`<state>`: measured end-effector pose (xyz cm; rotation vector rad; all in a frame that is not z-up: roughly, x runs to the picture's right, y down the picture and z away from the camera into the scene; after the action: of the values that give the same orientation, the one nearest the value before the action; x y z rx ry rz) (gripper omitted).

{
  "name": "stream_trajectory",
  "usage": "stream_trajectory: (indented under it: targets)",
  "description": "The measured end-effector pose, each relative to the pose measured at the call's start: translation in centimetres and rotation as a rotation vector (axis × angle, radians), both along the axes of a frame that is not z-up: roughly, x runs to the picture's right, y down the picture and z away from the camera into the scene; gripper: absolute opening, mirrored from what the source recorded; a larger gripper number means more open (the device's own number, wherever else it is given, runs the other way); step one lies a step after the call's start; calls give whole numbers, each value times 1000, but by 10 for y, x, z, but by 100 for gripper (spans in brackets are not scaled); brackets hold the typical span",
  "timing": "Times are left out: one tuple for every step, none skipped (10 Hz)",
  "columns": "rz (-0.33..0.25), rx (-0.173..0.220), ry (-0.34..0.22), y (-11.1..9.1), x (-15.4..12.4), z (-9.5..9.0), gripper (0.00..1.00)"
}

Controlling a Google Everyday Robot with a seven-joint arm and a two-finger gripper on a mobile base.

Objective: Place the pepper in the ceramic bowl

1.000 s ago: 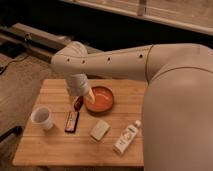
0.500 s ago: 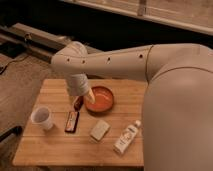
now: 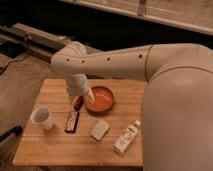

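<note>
At the middle of the wooden worktop, the robot's pale arm comes in from the right, bends at an elbow up on the left and drops straight down. Its end effector hangs well above the worktop, just off the left rim of the orange-red bowl. The pepper, small, dark red and glossy, sits on the wood below the tip of the end effector, on its left side and tilted. It is outside the bowl, just beside the rim. The end effector is part open and not clamped on the pepper, and the pepper is touching the wood.

Near the front left corner stands a white cup, upright. Between the cup and the bowl lies a flat dark bar with red markings, close under the pepper. A pale block lies in front of the bowl. A white bottle lies on its side to the right of the block.
</note>
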<state>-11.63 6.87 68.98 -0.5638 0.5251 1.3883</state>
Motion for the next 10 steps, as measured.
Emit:
stream_trajectory:
  targets:
    - [-16, -13, -13, 4, -9, 8, 65]
    - [-35, -27, -30, 12, -22, 23, 65]
    - [-43, -29, -42, 17, -31, 36, 65]
    - [-47, -29, -57, 23, -41, 54, 65]
    - [-49, -31, -71, 27, -50, 73, 65]
    - [-46, -32, -82, 30, -58, 88, 65]
    - [-41, -35, -86, 33, -62, 99, 65]
    - [-31, -37, -89, 34, -66, 111, 65]
    - [-24, -41, -87, 36, -68, 120, 65]
    - [-20, -45, -83, 38, -68, 128, 65]
